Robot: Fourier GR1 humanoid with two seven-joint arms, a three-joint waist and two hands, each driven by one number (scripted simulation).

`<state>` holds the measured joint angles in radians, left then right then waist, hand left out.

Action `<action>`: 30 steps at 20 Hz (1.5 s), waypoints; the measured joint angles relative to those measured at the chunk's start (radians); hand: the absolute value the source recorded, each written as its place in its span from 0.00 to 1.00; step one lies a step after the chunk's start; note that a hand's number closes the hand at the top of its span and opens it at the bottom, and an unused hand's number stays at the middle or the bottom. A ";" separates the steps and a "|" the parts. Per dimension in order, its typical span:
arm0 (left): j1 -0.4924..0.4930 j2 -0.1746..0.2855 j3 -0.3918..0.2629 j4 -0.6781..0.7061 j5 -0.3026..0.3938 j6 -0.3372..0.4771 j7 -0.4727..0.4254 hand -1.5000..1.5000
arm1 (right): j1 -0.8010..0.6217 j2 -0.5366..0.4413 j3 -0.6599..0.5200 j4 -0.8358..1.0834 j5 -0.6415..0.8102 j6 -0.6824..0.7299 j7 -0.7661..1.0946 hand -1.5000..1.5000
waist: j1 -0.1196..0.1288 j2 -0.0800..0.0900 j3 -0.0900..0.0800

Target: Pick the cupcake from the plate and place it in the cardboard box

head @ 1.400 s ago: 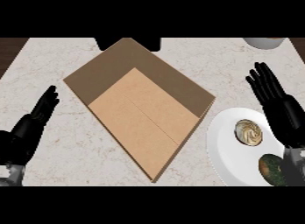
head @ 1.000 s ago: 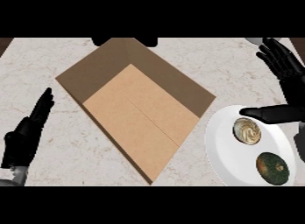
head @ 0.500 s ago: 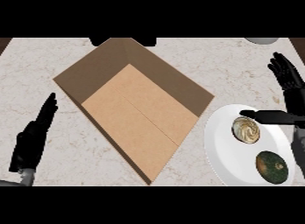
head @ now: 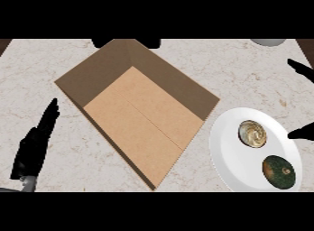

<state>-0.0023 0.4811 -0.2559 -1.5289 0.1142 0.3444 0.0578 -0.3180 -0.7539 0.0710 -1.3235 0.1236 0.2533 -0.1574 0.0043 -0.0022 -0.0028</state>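
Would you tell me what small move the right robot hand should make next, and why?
Probably ease the right robot hand leftward until it straddles the cupcake. The cupcake sits untouched on the plate, and the hand is open just to its right, not yet around it.

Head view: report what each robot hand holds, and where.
Nothing. Left robot hand open beside the cardboard box; right robot hand open, clear of the cupcake.

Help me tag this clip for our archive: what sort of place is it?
Most likely a kitchen counter: a pale marbled countertop, a white plate holding a cupcake and a dark round food item, and an open cardboard box beside it.
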 measured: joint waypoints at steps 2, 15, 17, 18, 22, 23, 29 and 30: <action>0.004 0.001 0.003 0.002 0.002 -0.008 -0.004 0.50 | -0.008 -0.047 0.044 -0.030 0.030 0.069 0.052 0.00 | 0.000 0.000 0.000; -0.021 -0.052 0.043 0.035 -0.046 -0.037 -0.001 0.50 | 0.043 0.002 0.162 -0.236 0.153 0.256 0.375 0.00 | -0.005 0.001 0.002; -0.013 -0.073 0.046 0.030 -0.064 -0.035 0.000 0.50 | 0.048 0.032 0.155 -0.246 0.179 0.266 0.408 0.00 | -0.004 0.001 0.003; -0.016 -0.078 0.055 0.037 -0.069 -0.043 -0.004 0.50 | 0.057 0.045 0.153 -0.255 0.196 0.269 0.420 0.00 | -0.004 0.001 0.002; -0.020 -0.085 0.087 0.016 -0.083 -0.079 0.019 0.50 | 0.072 0.088 0.137 -0.269 0.256 0.297 0.451 0.00 | -0.003 0.001 0.003; -0.007 -0.079 0.099 -0.003 -0.081 -0.090 0.025 0.50 | 0.077 0.089 0.129 -0.268 0.267 0.306 0.448 0.00 | -0.003 0.001 0.003; -0.007 -0.123 0.121 0.015 -0.126 -0.119 0.022 0.50 | 0.068 0.157 0.110 -0.185 0.373 0.303 0.392 0.00 | -0.002 0.002 0.003; -0.010 -0.124 0.130 0.010 -0.129 -0.127 0.028 0.50 | 0.061 0.167 0.109 -0.161 0.394 0.299 0.376 0.00 | -0.001 0.002 0.003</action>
<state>-0.0121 0.3567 -0.1262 -1.5191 -0.0145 0.2174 0.0857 -0.2569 -0.5869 0.1802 -1.4844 0.5176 0.5521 0.2182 0.0031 0.0000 -0.0001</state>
